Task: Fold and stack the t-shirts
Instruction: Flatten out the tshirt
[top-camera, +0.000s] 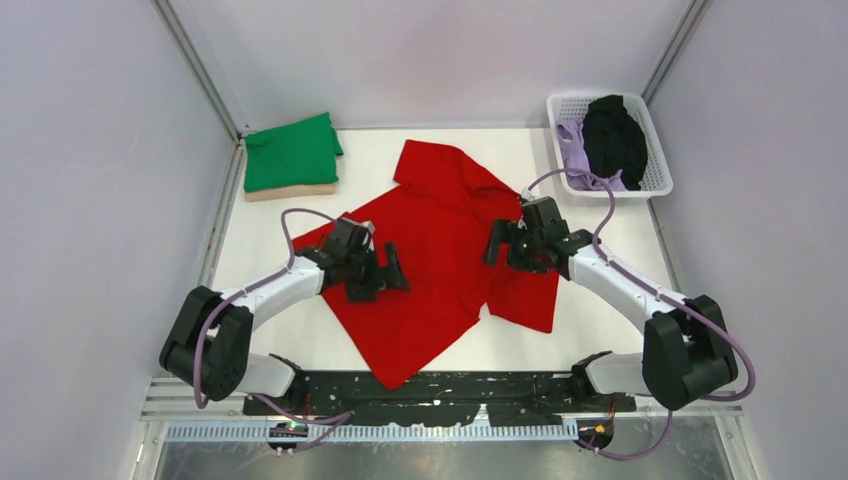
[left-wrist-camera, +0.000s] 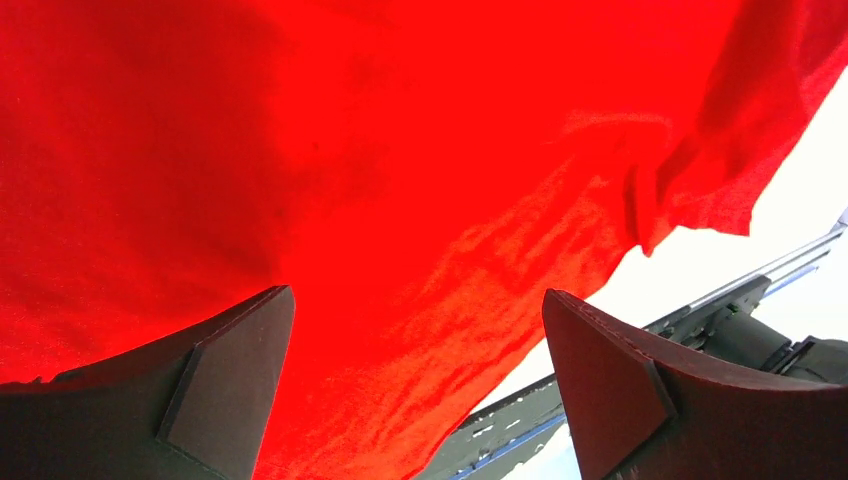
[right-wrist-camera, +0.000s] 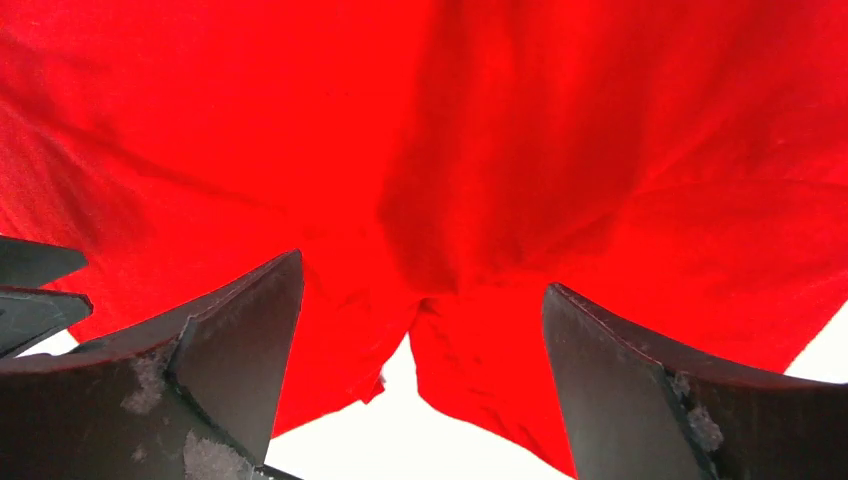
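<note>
Red t-shirt (top-camera: 440, 270) lies spread flat and slanted across the middle of the tabletop (top-camera: 520, 350), with both pincers poised over it. The left pincer (top-camera: 380, 280) sits above the shirt's left side with its jaws wide apart, gripping nothing. Its wrist view shows the two dark fingers (left-wrist-camera: 230, 380) framing bright, lightly creased red cloth, and a loose red edge at the upper right against the white surface. The right pincer (top-camera: 510, 255) sits above the shirt's right side, also spread wide and empty. Its wrist view shows folds of red fabric between its fingers (right-wrist-camera: 240, 340) and a small patch of white tabletop below them. From above, one corner of the shirt points toward the near edge between the two arm bases, the opposite end reaches toward the far edge, and the hem lies under the left arm. In the far left corner a folded green t-shirt (top-camera: 292, 152) rests on top of a folded tan t-shirt (top-camera: 290, 191), of which only the front edge shows. At the far right corner stands a white basket (top-camera: 660, 185) holding a black garment (top-camera: 612, 140) and a lavender garment (top-camera: 575, 155), touching each other.
</note>
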